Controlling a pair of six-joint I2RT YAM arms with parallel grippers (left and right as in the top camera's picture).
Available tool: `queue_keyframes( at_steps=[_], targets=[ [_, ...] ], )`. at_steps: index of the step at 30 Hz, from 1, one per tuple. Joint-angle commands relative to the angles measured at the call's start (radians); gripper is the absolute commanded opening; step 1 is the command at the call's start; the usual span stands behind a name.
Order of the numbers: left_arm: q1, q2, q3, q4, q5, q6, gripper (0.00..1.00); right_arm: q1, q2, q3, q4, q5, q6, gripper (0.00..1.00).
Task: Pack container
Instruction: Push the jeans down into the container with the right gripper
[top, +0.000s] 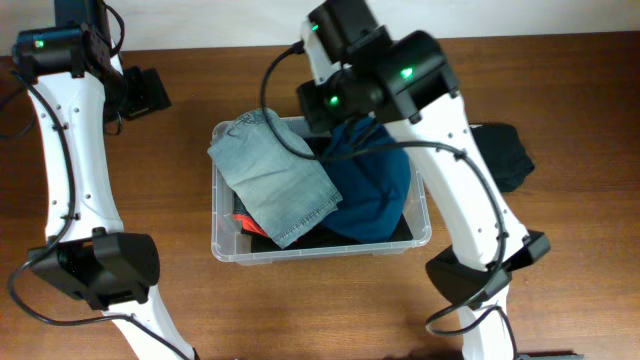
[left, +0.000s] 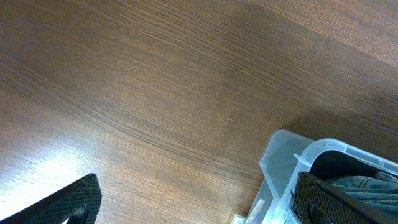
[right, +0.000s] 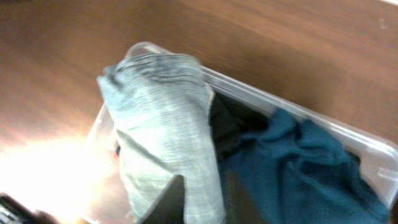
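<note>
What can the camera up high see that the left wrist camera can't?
Only the overhead view shows the teal cloth in the container, the black cloth on the table, and the right arm. Only the left wrist view shows the left fingers up close, spread wide with nothing between. Both show the container's corner, the grey denim and the wooden table.

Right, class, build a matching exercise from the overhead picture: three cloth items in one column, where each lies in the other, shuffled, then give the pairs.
Things:
1. grey garment
2. teal garment
3. black cloth

Places:
A. on the table, right of the container
B. in the container's right half
C. spilling over the container's far left corner

Pairs: 1-C, 2-B, 3-A
</note>
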Motion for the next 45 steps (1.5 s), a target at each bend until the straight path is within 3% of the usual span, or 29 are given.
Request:
queue_keyframes(
  at_steps=[1,10,16,23,45],
  targets=[
    [0.005,-0.008,-0.003,0.0,0.007,-0.01,0.99,0.03,0.049,-0.042,0.016,0.02,-0.015,0.04],
    [0.005,-0.008,-0.003,0.0,0.007,-0.01,0.99,0.047,0.15,-0.204,0.154,0.005,-0.004,0.04],
    [0.005,-0.008,-0.003,-0.001,0.007,-0.01,1.0,0.043,0.171,-0.405,0.276,0.013,-0.002,0.04],
    [0.005,-0.008,-0.003,-0.001,0.007,-0.01,1.0,0.031,0.171,-0.608,0.397,0.061,0.145,0.04],
    [0.005,-0.008,-0.003,-0.001,0.007,-0.01,1.0,0.092,0.156,-0.585,0.411,-0.158,0.66,0.04]
  ],
)
